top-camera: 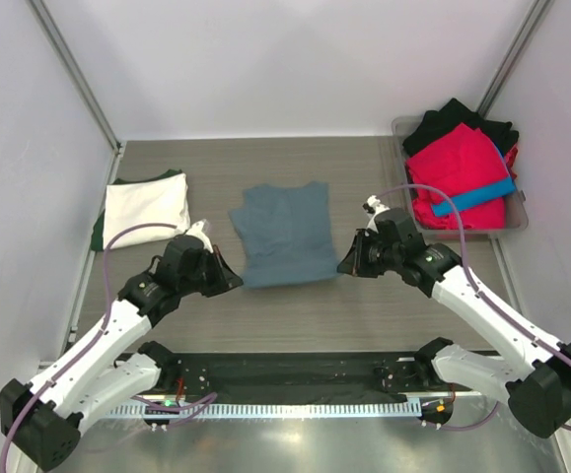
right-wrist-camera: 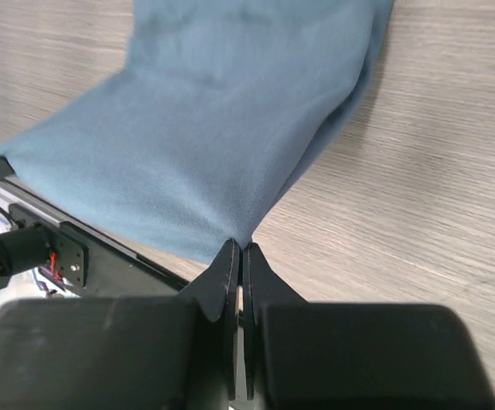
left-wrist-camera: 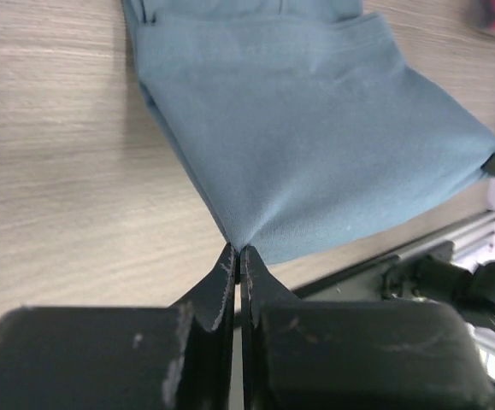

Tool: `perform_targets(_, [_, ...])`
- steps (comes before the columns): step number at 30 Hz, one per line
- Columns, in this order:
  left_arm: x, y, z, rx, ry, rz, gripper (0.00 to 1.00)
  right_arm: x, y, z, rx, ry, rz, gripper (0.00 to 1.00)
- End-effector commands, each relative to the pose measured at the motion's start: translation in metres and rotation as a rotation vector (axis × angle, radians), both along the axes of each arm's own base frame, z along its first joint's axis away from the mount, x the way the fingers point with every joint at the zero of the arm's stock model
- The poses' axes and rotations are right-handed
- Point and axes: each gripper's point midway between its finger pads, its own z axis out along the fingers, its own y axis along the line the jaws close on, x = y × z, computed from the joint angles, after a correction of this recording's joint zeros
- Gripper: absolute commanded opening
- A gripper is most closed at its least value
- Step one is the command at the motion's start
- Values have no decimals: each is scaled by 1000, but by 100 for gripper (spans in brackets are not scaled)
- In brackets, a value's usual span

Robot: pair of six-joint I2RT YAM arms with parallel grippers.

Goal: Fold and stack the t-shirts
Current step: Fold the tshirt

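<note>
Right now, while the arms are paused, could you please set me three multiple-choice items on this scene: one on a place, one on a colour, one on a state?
1. Where does the cream-white shirt lie?
A. On a dark green shirt at the left of the table
B. On the floor
C. Hung on a hook

2. What colour is the middle shirt?
A. Yellow
B. Slate blue-grey
C. Purple

3. How are the left end effector and right end effector set?
A. Both open above the cloth
B. Both shut on the middle shirt's near corners
C. One open, one shut

Answers:
1 A, since green cloth shows past its edges.
2 B, as the overhead view and both wrist views show that colour.
3 B, because each wrist view shows closed fingers pinching a corner.
</note>
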Motion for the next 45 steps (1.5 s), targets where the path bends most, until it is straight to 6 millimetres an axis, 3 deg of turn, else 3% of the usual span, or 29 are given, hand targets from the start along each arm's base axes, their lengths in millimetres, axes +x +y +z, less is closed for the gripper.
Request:
perform_targets(1, [-8, 1, 26, -31, -9, -8, 0, 4, -11, 28, -30, -46, -44, 1])
perform_targets(8, [16, -7, 59, -24, -74, -9, 0, 39, -15, 52, -107, -123, -97, 1])
perform_targets(9, [25, -11, 64, -18, -78, -12, 0, 46, -16, 46, -138, -114, -109, 1])
perform_targets(12, [46, -12, 71, 0, -83, 5, 0, 69, -25, 53, -210, -162, -168, 1])
perform_targets(21, [109, -1, 68, 44, -70, 83, 0, 133, -21, 57, -299, -182, -225, 1])
perform_targets(22, [119, 3, 60, 55, -46, 103, 0, 141, -20, 63, -298, -199, -235, 1])
perform_targets(25, [138, 4, 60, 44, -36, 110, 0, 165, -19, 62, -300, -202, -252, 1])
perform_targets(27, [156, 6, 52, 53, -18, 129, 0, 180, -15, 48, -312, -177, -242, 1])
perform_targets(29, [169, 8, 40, 65, 15, 140, 0, 198, -13, 53, -294, -187, -253, 1])
perform_targets(30, [177, 9, 41, 63, 11, 148, 0, 206, -12, 37, -312, -160, -248, 1])
perform_targets(31, [184, 12, 39, 63, 11, 158, 0, 218, -12, 44, -303, -180, -260, 1])
perform_targets(36, [234, 25, 18, 51, 58, 205, 0, 271, -1, 30, -266, -193, -273, 1])
perform_targets(39, [269, 23, -3, 36, 97, 209, 0, 310, 4, 7, -240, -175, -275, 2])
perform_targets(40, [290, 23, -10, 25, 99, 218, 1, 327, 7, -4, -235, -175, -281, 2])
perform_targets(41, [303, 22, -19, 24, 96, 225, 6, 341, 4, -9, -216, -182, -308, 12])
perform_targets(42, [317, 20, -20, 15, 84, 223, 21, 351, 5, -12, -201, -188, -326, 37])
perform_targets(43, [327, 18, -54, 28, 139, 220, 47, 364, 1, -9, -201, -211, -376, 58])
perform_targets(44, [342, 14, -40, 13, 120, 213, 80, 371, 1, -29, -209, -191, -382, 76])
perform_targets(45, [345, 11, -45, 10, 136, 203, 90, 375, 2, -28, -206, -201, -379, 77])
